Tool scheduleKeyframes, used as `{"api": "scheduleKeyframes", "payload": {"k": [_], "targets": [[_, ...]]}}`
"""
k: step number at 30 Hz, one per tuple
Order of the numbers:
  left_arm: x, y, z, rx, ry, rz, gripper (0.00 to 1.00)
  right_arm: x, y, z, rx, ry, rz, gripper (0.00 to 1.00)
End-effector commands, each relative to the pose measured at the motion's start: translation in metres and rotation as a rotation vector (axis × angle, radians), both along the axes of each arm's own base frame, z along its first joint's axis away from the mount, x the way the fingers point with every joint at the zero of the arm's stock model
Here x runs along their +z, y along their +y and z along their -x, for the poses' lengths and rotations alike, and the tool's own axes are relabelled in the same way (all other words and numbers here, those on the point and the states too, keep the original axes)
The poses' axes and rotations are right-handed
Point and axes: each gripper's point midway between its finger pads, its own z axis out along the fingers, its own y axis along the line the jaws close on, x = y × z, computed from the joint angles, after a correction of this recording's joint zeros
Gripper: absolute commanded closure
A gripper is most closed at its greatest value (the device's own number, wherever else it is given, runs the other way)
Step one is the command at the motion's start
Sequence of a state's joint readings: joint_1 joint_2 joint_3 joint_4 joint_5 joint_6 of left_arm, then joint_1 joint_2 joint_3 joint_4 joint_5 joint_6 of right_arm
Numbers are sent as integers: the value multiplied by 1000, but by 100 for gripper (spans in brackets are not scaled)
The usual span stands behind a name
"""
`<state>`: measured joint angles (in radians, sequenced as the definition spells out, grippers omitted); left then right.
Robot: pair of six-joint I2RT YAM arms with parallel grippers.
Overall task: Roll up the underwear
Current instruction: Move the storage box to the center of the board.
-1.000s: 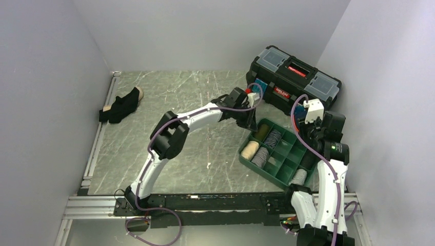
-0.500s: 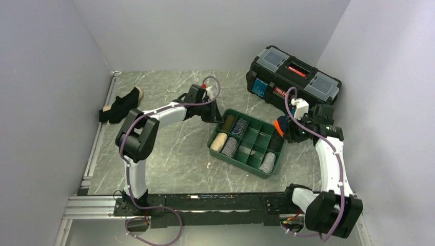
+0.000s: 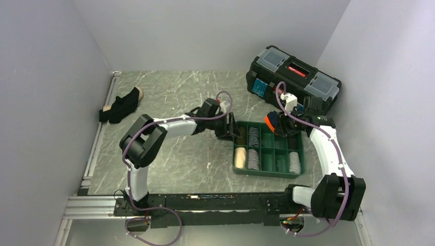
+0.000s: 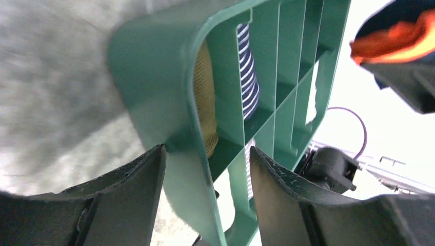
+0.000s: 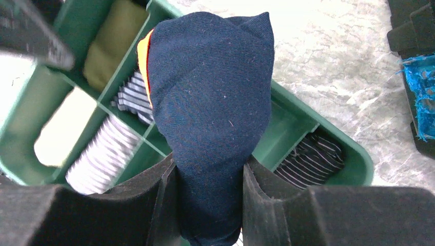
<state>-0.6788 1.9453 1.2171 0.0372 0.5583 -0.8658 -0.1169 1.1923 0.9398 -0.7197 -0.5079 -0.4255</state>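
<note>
My right gripper (image 5: 210, 174) is shut on a rolled dark navy underwear (image 5: 210, 102) with an orange waistband edge. It holds the roll (image 3: 273, 123) just above the far rim of the green tray (image 3: 267, 175). One tray compartment below it holds a navy underwear with thin white stripes (image 5: 309, 159). My left gripper (image 3: 231, 130) is at the tray's left end. Its jaws stand apart on either side of the tray's wall (image 4: 154, 77), with a gap showing beside the right finger (image 4: 287, 200). A black underwear with a tan band (image 3: 121, 105) lies crumpled at the far left of the table.
The tray also holds a cream roll (image 3: 239, 158), an olive roll (image 5: 110, 43) and several striped rolls (image 3: 253, 159). A black toolbox with a red latch (image 3: 293, 82) stands behind the tray at the back right. White walls close in the table on three sides.
The tray has slid right and turned square to the table edge. My left jaws have opened off its wall. My right gripper has carried the navy roll left, over the tray's far rim.
</note>
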Motion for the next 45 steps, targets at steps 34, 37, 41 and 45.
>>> {"api": "scheduleKeyframes", "payload": {"k": [34, 37, 41, 45], "targets": [[82, 60, -66, 25, -489, -148, 15, -43, -4, -17, -77, 176, 71, 100], [90, 69, -75, 47, -507, -146, 15, -50, -3, -17, -72, 192, 74, 100], [99, 78, -82, 66, -525, -137, 15, -60, 5, -19, -20, 213, 53, 100], [109, 90, -90, 86, -552, -138, 15, -70, 27, -22, 72, 238, 51, 100]]}}
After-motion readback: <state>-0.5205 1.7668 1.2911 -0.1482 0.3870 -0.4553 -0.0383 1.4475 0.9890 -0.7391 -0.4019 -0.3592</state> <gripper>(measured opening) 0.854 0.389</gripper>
